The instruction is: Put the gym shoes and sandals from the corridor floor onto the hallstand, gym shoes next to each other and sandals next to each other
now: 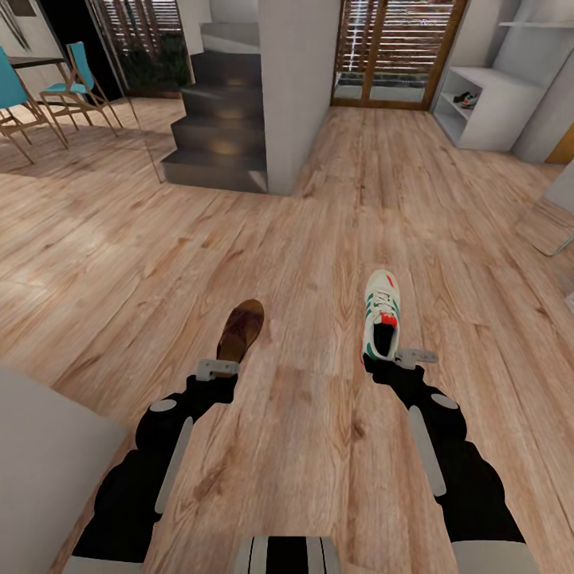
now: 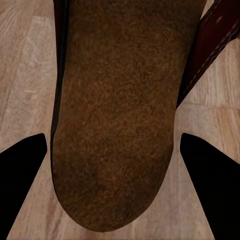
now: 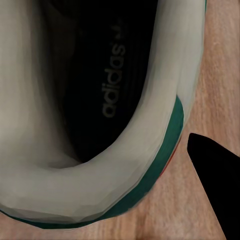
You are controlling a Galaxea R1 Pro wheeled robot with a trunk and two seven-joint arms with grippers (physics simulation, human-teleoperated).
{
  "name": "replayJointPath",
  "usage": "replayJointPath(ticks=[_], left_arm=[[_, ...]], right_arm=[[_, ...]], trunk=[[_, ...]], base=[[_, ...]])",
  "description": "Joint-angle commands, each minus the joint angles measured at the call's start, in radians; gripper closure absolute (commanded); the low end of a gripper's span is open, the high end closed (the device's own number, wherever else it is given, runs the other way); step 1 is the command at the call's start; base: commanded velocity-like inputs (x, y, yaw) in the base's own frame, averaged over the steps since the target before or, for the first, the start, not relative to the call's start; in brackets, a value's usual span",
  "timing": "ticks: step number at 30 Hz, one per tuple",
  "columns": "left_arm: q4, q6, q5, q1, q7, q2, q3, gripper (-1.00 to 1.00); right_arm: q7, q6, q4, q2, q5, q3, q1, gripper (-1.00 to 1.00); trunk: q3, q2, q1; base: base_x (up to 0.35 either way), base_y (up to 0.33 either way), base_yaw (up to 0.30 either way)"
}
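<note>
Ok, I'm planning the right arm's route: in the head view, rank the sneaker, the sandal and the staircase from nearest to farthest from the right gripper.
1. Sneaker: its heel is right at the right gripper.
2. Sandal: across the floor, by the left gripper.
3. Staircase: far ahead, on the left.

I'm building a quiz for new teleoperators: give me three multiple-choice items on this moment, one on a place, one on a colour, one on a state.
1. Where does a shoe already sit?
A. stairs B. hallstand shelf C. chair
2. What colour are the gym shoe's side stripes?
A. blue B. black C. green
3. How do the left gripper's fingers stand at the sandal's heel?
A. apart, either side B. shut empty C. raised above the strap

B: a shoe shows in the hallstand.
C: gym shoe has green stripes.
A: left gripper flanks the sandal.
</note>
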Motion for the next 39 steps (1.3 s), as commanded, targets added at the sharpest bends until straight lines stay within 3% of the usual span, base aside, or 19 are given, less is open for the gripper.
replayJointPath(ticks=[1,25,39], left_arm=[[-0.001,0.005,-0.005,-0.001,-0.006,0.0,0.001,1.0],[-0.001,0.005,-0.005,0.0,-0.006,0.0,-0.001,1.0],[-0.001,0.005,-0.005,0.0,-0.006,0.0,-0.002,1.0]], right_arm=[[-0.004,0.005,-0.001,0.001,-0.01,-0.001,0.0,1.0],[-0.004,0.005,-0.001,0.001,-0.01,-0.001,0.0,1.0],[-0.004,0.005,-0.001,0.001,-0.01,-0.001,0.0,1.0]], trunk=[[-0.001,0.0,0.0],[0.023,0.0,0.0],[0.035,0.0,0.0]], base=[[0.124,0.0,0.0],[0.074,0.0,-0.183],[0.294,0.0,-0.142]])
